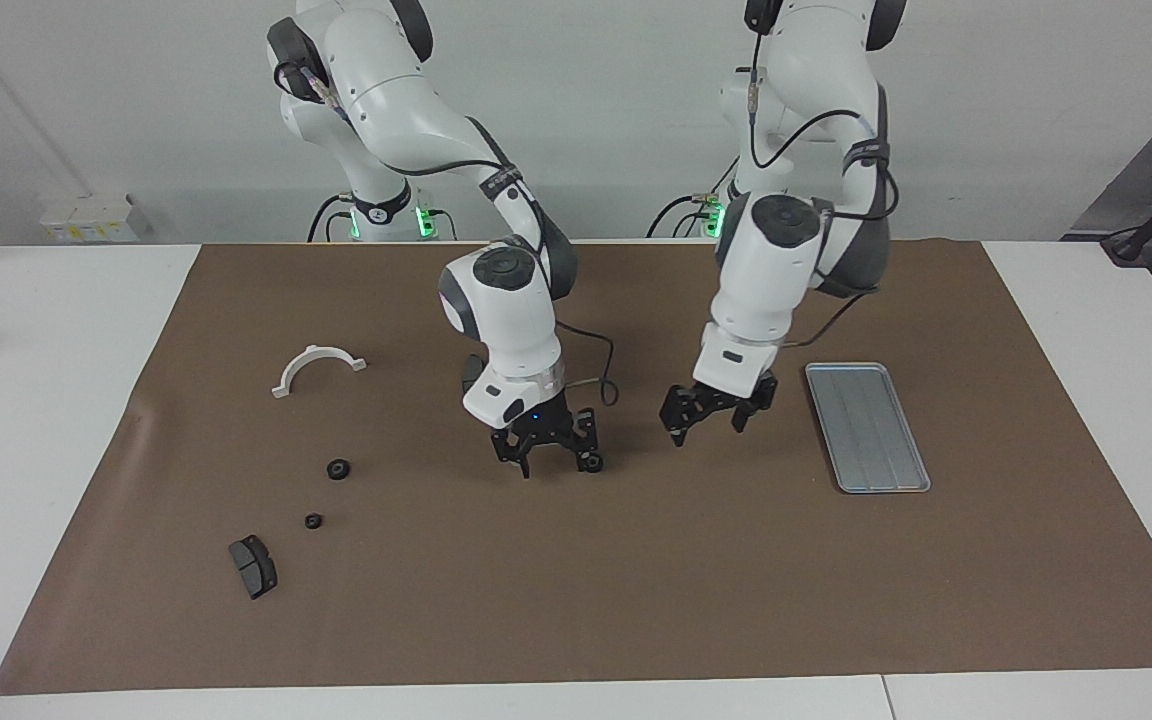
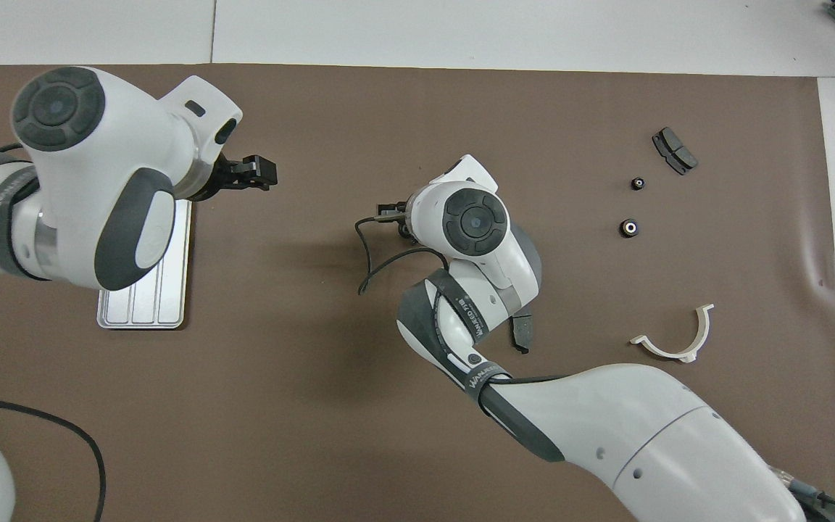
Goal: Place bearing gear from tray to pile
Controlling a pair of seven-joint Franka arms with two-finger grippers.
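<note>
Right claw [image 1: 556, 462] low over mid-mat, fingers spread | bearing gear [image 1: 592, 463]: small, black, round, lying on brown mat [image 1: 636, 580] at that claw's 3 o'clock fingertip in the facing view, contact unclear | left claw [image 1: 707, 428] released, empty, over mat | tray [image 1: 866, 425]: silver-grey, ridged, at left claw's 3 o'clock, apart

Facing view, clock read from centre of brown mat [image 1: 636, 600]: white half-ring [image 1: 319, 365] lying flat at 10 o'clock. Dark brake pad [image 1: 253, 566] at 8 o'clock, roughly 6 o'clock of the half-ring, well apart. Second dark pad [image 2: 521, 332] partly hidden, near mat centre. White box [image 1: 96, 217] on white table [image 1: 36, 420], 10 o'clock, against the wall.
</note>
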